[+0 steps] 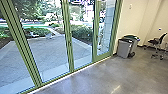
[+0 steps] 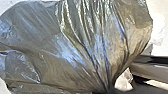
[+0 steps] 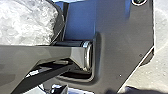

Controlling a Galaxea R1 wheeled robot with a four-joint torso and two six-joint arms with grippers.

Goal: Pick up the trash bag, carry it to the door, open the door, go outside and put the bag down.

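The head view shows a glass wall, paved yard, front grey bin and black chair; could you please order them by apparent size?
Glass wall
Paved yard
Front grey bin and black chair: too alike to rank

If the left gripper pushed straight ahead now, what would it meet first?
Most likely the trash bag: its gathered plastic bunches right ahead, though the depth there is unclear.

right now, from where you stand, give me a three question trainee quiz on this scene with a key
1. True or false: the glass wall's frames are red.
2. In the left wrist view, the trash bag looks: A) smooth and flat, B) gathered into folds, C) rolled up.
3. In the head view, what furniture stands right of the grey bins?
Key: 1 false, they are green; 2 B; 3 an office chair.
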